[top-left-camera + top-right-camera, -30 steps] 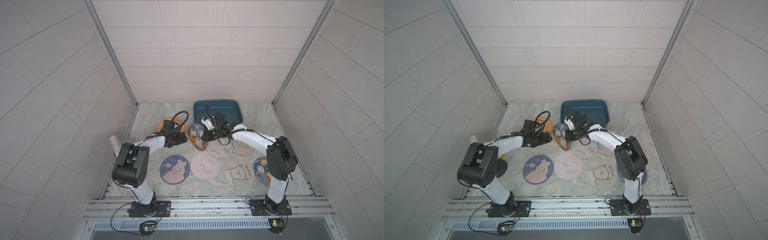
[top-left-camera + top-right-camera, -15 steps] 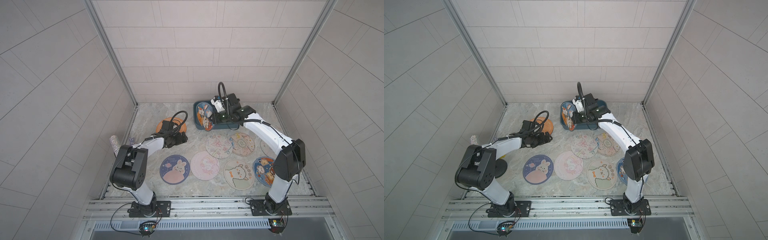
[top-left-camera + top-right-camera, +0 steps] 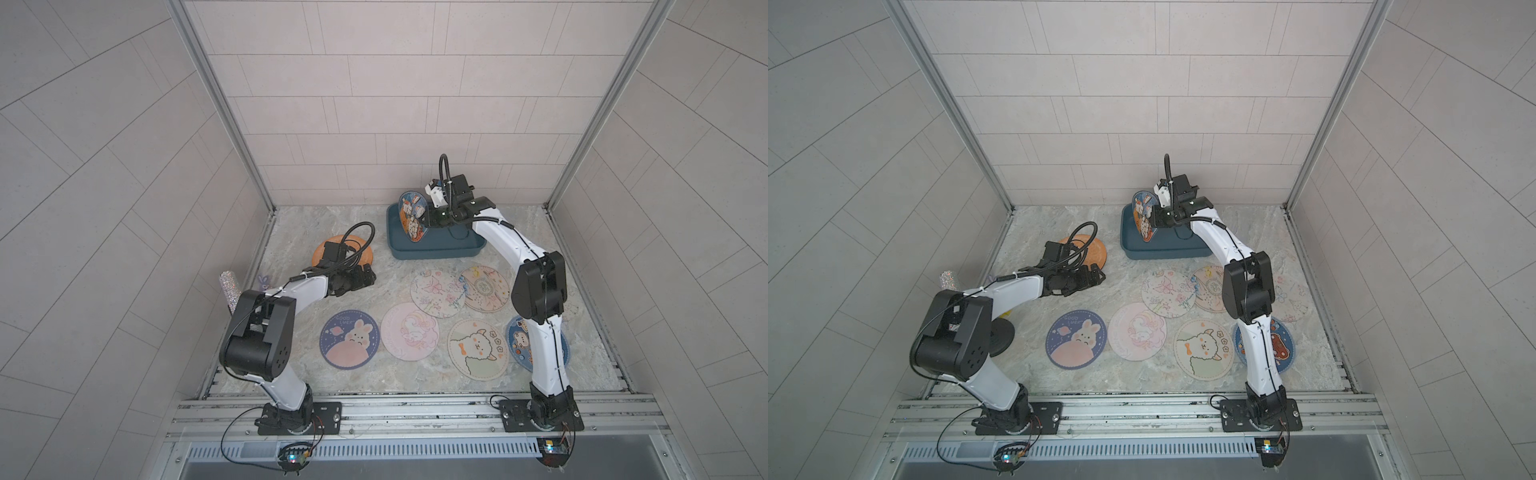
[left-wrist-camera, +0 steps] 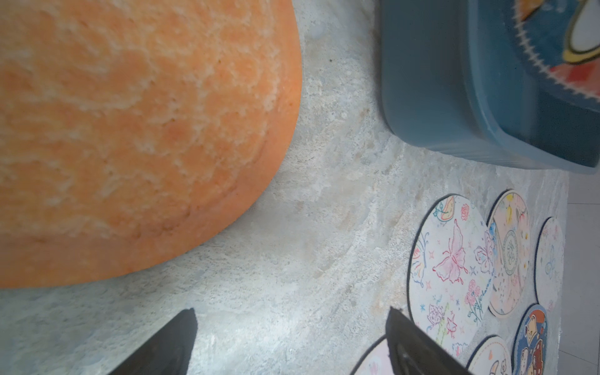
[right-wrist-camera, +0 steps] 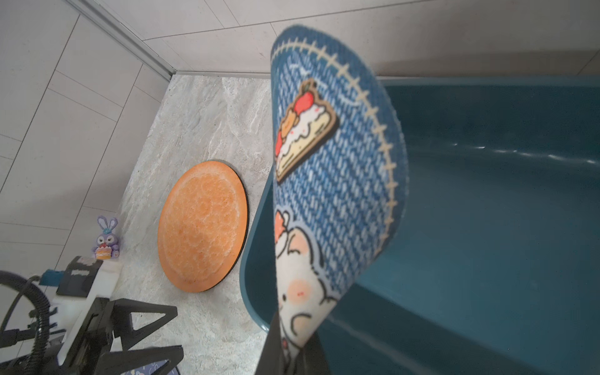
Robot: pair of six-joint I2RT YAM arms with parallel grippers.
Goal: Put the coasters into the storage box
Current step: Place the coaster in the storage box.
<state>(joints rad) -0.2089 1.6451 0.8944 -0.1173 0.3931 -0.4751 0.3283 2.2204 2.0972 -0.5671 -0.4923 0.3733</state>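
Observation:
My right gripper [image 5: 292, 354] is shut on the edge of a navy cartoon coaster [image 3: 411, 220], which it holds upright above the left part of the teal storage box [image 3: 436, 249]. The box's inside [image 5: 503, 194] looks bare where it shows. Low over the table, my left gripper [image 4: 290, 328] stands open with nothing between its fingers, just beside the plain orange coaster [image 4: 130, 130]. Several more coasters lie flat in front: a navy bunny one [image 3: 349, 338], a pink one [image 3: 409, 330] and an alpaca one [image 3: 478, 349].
A small purple bunny figurine [image 5: 106, 238] and a glittery cylinder [image 3: 228, 291] stand by the left wall. A butterfly coaster [image 3: 436, 291] partly overlaps its neighbour [image 3: 484, 286]. My right arm hides part of a navy coaster [image 3: 517, 336]. Tiled walls enclose the table.
My right arm has lifted the navy coaster from the table's middle and carried it back over the storage box. The left gripper stays by the orange coaster, jaws slightly wider.

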